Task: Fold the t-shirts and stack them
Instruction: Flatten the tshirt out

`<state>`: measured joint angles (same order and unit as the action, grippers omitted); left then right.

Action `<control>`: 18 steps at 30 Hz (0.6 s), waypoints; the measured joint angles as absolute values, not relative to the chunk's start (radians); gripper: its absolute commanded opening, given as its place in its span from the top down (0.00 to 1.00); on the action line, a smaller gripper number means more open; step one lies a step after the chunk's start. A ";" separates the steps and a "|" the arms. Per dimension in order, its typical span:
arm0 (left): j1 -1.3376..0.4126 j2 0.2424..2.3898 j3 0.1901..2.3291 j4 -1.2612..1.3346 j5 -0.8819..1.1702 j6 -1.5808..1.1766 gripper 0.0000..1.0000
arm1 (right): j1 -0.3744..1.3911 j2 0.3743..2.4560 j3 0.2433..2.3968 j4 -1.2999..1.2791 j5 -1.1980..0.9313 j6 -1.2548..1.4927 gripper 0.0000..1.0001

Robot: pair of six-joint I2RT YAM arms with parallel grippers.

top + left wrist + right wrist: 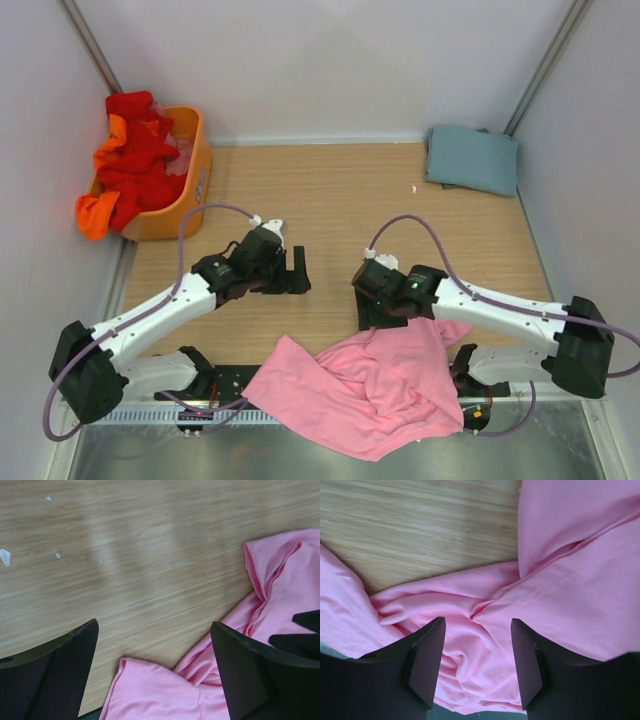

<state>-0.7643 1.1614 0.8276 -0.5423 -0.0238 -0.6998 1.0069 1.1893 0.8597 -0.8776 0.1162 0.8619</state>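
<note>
A light pink t-shirt (372,392) lies crumpled at the table's near edge, partly hanging over it. My right gripper (378,316) is open just above its far part; in the right wrist view the gripper (477,652) has pink cloth (560,580) between its spread fingers, not pinched. My left gripper (298,272) is open and empty over bare wood, left of the shirt; in the left wrist view the gripper (155,652) has a pink corner (150,690) below it. A folded grey-blue t-shirt (472,158) lies at the far right. Red shirts (135,160) and an orange shirt (95,213) fill the basket.
The orange plastic basket (190,185) stands at the far left against the wall. White walls close in the wooden table (330,200) on three sides. A metal rail with the arm bases runs along the near edge (150,412). Small white specks dot the wood (5,556).
</note>
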 measured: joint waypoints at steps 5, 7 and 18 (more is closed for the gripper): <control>-0.716 1.061 0.795 -0.543 -0.035 -0.698 0.06 | 1.110 1.323 0.855 -0.831 0.155 0.943 0.43; -0.699 1.036 0.781 -0.548 -0.036 -0.695 0.06 | 1.132 1.350 0.829 -0.800 0.155 0.967 0.46; -0.666 0.998 0.729 -0.563 -0.026 -0.692 0.07 | 1.135 1.351 0.746 -0.775 0.162 1.025 0.99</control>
<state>-0.6662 0.9981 0.7288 -0.5632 -0.0257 -0.6918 1.1351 1.3506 0.7460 -0.7753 0.1619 1.0252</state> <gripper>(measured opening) 0.941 0.141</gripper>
